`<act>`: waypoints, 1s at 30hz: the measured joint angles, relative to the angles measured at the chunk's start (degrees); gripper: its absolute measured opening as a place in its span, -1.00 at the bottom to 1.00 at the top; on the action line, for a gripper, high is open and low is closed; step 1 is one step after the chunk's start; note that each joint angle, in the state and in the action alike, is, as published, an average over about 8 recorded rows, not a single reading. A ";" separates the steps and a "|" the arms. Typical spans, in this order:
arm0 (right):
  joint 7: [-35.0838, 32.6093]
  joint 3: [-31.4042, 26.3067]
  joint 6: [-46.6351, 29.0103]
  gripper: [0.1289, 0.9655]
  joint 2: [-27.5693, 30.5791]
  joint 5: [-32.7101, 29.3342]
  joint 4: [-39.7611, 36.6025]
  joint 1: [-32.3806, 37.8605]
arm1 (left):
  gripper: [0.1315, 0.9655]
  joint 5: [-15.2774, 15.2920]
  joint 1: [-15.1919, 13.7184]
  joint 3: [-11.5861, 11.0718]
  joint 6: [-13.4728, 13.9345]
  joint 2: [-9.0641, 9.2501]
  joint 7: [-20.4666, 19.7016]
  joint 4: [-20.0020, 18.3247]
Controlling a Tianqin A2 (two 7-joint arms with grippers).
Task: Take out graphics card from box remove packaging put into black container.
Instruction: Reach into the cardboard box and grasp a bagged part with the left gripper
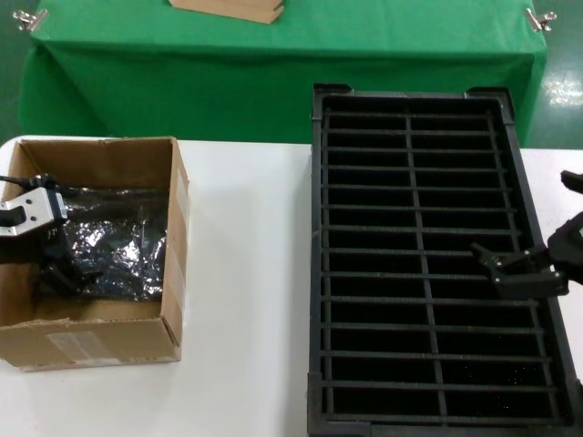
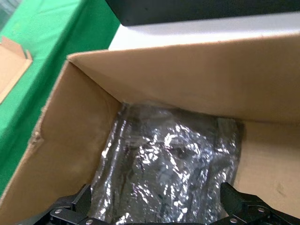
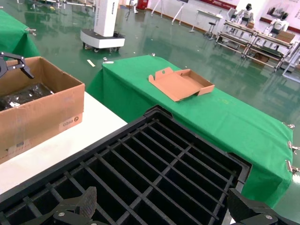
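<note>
A white tabletop (image 1: 246, 273) is seen in the head view, and a table under a green cloth (image 1: 273, 64) is set behind its far edge. The black container (image 1: 437, 264) is laid along the right side of the tabletop, from the near edge up to the far edge. It is split by ribs into two rows of thin slots. The box (image 1: 91, 250), made of brown cardboard, is placed at the left side of the tabletop, well apart from the black container. A white label (image 1: 77, 344) is stuck on its near wall. The packaging (image 2: 168, 168), a shiny, crinkly grey bag, is laid flat on the floor of the box. Something dark is seen through the bag, but the graphics card cannot be made out clearly. The left gripper (image 2: 154, 213) is lowered inside the box from the left side, just above the left end of the bag. Its fingers (image 2: 79, 206) are spread wide, one at each side of the bag, and nothing is held. The right gripper (image 1: 519, 269) is held over the right column of slots, near the right edge of the black container. Its fingers (image 3: 77, 208) are spread wide too, and nothing is held. A tan flat box (image 3: 180, 83) is laid on the green cloth.
</note>
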 joint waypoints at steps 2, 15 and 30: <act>0.00 0.00 0.00 1.00 0.00 0.00 0.00 0.00 | 1.00 0.57 -0.48 0.39 -0.69 0.42 0.72 1.03; 0.00 0.00 0.00 1.00 0.00 0.00 0.00 0.00 | 1.00 3.06 -1.16 1.98 -5.85 1.66 2.39 2.54; 0.00 0.00 0.00 1.00 0.00 0.00 0.00 0.00 | 1.00 4.30 -0.61 2.54 -10.51 2.74 3.08 2.67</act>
